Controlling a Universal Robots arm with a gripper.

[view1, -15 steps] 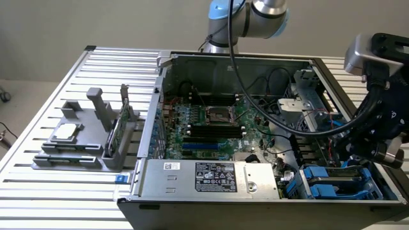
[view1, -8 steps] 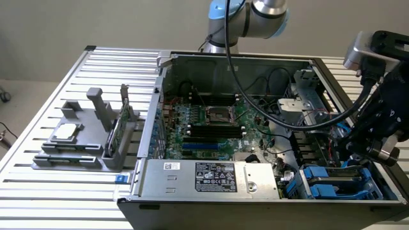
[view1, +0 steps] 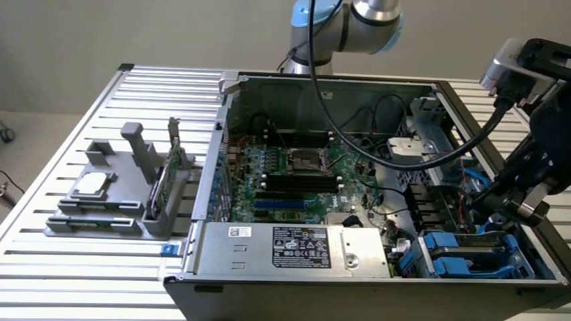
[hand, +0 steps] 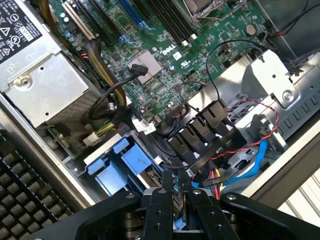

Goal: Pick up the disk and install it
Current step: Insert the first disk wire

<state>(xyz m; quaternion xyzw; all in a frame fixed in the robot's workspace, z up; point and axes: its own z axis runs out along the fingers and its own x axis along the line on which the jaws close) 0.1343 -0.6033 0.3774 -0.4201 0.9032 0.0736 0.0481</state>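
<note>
The install step looks to be in hand, perhaps close to done. The disk (view1: pixel 473 257), a silver-grey metal hard drive edged by a blue plastic carrier frame, sits low in the drive bay at the lower right of the exterior view, in the corner of the open dark metal computer case (view1: pixel 357 301). The black gripper (hand: pixel 177 184) hangs just above that bay, at the right edge of the exterior view. Whether its jaws are clenched on the carrier or released cannot be told. As a judgement, any further move here calls for a straight, gentle path, because the bay is tight. A blue flat cable (hand: pixel 254 161) and a bundle of thin wires lie just beside it and could snag. Inside the case lie a green motherboard (view1: pixel 352 160) and, along the near wall, a silver power supply box with a white label (view1: pixel 295 247). At the left of the exterior view a grey plastic holder (view1: pixel 98 224) carries a small square silver chip (view1: pixel 93 184) and a thin dark green circuit card (view1: pixel 160 184) standing on edge. Case and holder both rest on a slatted aluminium tabletop (view1: pixel 89 281), with a plain beige wall (view1: pixel 178 33) behind.
</note>
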